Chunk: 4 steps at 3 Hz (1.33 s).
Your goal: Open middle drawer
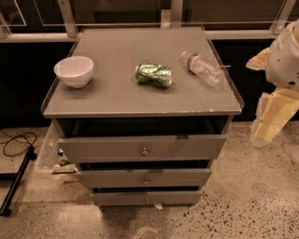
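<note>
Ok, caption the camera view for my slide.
Gripper hangs right of the cabinet, apart from the middle drawer; bowl, crushed can, bottle on top.

This looks like a robot test area in a lab or office building rather than a home. A plain grey wooden cabinet (140,100) of three drawers stands alone on a speckled terrazzo floor (243,200). Dark glass panels in metal frames (117,11) run along the far side. A loose black cable (14,140) and a black stand leg (16,184) lie on the floor at the left. The robot's cream-coloured gripper (273,119) hangs at the right edge, apart from the cabinet.
</note>
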Available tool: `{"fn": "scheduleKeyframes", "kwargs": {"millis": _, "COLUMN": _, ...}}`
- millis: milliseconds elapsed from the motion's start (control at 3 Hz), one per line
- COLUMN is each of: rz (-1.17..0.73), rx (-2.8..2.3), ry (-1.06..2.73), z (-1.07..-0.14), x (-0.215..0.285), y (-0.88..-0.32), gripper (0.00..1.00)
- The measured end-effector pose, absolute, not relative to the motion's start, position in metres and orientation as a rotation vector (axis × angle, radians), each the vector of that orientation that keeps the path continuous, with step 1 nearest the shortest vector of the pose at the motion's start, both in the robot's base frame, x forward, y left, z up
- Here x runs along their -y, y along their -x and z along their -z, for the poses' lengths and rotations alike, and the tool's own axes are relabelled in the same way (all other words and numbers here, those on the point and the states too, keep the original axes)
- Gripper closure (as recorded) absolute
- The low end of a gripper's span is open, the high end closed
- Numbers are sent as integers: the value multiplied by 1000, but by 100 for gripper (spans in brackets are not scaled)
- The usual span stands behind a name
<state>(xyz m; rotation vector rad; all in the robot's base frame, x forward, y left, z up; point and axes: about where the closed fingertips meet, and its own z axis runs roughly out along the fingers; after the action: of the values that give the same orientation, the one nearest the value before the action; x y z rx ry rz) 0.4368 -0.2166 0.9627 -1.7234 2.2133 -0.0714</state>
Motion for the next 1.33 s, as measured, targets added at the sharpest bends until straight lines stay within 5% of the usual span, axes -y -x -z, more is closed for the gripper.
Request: {"fn": "scheduleKeyframes", "kwargs": {"millis": 1333, "rz": -251, "rx": -1945, "ry": 1737, "z": -776, "x": 211, "y": -403, "gripper": 0}}
